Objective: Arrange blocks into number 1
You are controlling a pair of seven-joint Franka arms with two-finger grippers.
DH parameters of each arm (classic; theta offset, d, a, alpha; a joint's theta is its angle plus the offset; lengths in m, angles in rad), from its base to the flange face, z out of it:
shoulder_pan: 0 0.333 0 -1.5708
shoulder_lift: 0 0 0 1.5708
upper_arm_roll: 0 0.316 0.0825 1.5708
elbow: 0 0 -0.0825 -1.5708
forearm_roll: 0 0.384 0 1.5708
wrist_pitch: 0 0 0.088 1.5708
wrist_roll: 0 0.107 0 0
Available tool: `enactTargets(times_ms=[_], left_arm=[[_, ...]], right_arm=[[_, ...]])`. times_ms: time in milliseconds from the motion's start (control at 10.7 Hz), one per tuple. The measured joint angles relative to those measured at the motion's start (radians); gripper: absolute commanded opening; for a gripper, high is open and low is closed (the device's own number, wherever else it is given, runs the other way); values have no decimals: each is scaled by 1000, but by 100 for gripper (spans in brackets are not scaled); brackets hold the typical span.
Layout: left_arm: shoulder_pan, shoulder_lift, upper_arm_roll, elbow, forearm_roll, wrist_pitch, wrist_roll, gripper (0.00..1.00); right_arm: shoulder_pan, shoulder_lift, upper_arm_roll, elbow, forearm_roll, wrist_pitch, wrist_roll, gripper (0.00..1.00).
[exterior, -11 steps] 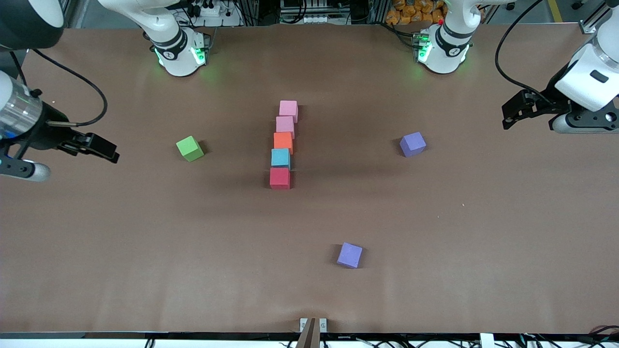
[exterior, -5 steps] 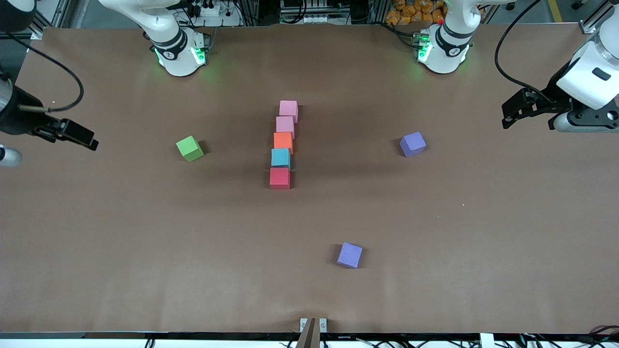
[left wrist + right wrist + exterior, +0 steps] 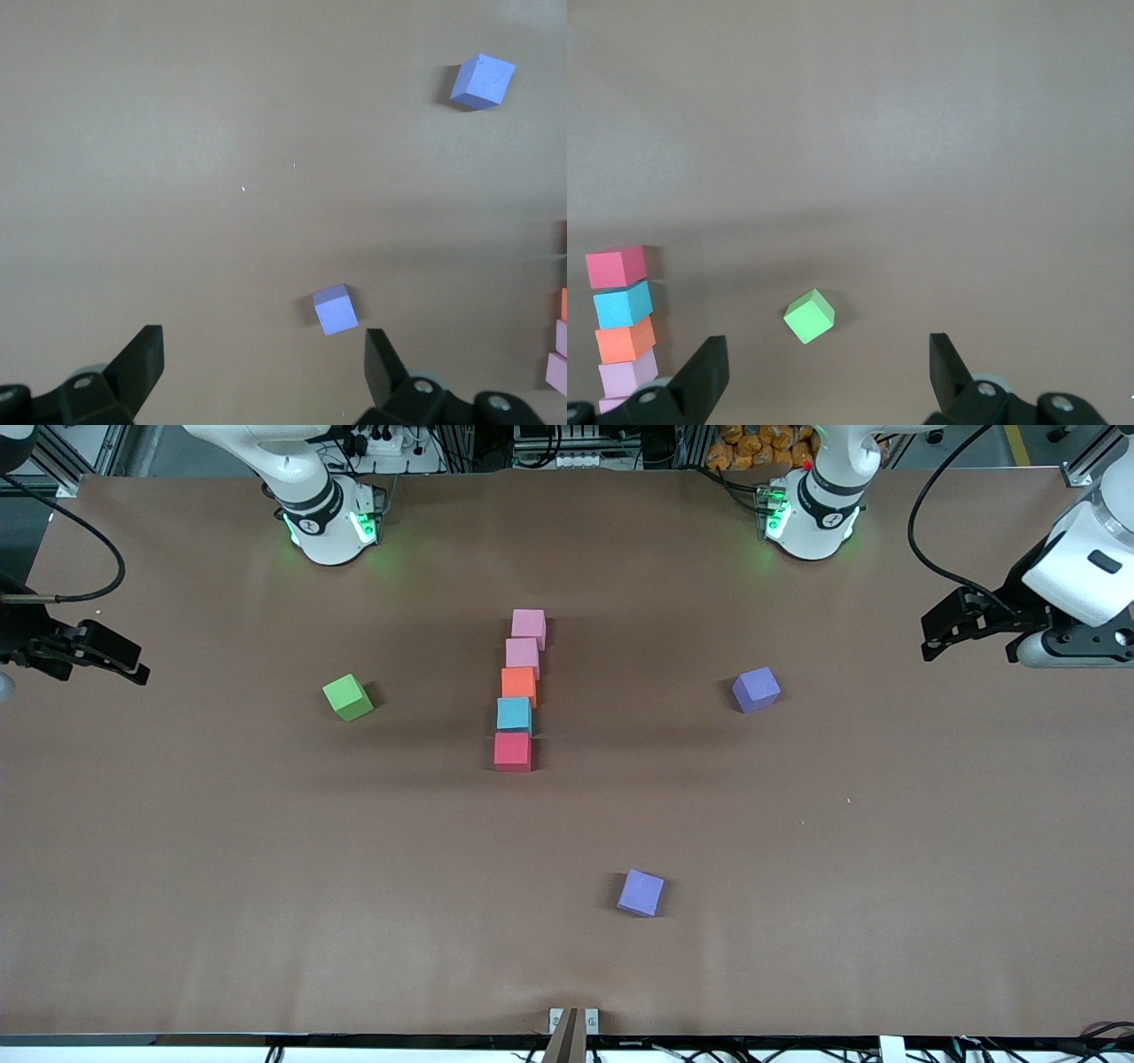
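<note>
Right gripper [image 3: 115,662] is hanging over the bare table [image 3: 266,850] at the right arm's end, its fingers spread wide with nothing between them; its wrist view is showing the same wide gap.

Moving across the front view, the green cube [image 3: 347,696] is sitting alone, well apart from the line and toward the right arm's end. At mid-table the blocks are lying in one column, each touching the next: a pink block [image 3: 528,627] nearest the bases, a second pink block [image 3: 522,655], the orange block [image 3: 518,685], the light blue block [image 3: 514,714] and the red block [image 3: 513,751] nearest the front camera. The column is leaning slightly, each block stepping a little toward the right arm's end as it comes nearer the camera. One purple cube [image 3: 756,688] is resting toward the left arm's end, level with the orange block; another purple cube [image 3: 640,892] is lying much nearer the camera.

Left gripper [image 3: 952,627] is waiting over the left arm's end of the table, jaws likewise wide and empty.

Judging by the layout, the figure is reading as finished, so the step in hand is keeping both arms clear. Doing it well is meaning travelling high and away from the column, since light foam would be shifting at any brush.
</note>
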Motion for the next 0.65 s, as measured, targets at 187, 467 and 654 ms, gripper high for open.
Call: enactTargets(times_ms=[187, 467, 654], left_arm=[[0, 0, 1, 0, 0, 0, 0, 100], [0, 0, 1, 0, 0, 0, 0, 100], [0, 0, 1, 0, 0, 0, 0, 100]], right_arm=[[0, -6, 0, -13, 0, 18, -1, 100], [0, -25, 0, -43, -1, 37, -2, 100], [-1, -25, 0, -47, -3, 38, -2, 100]])
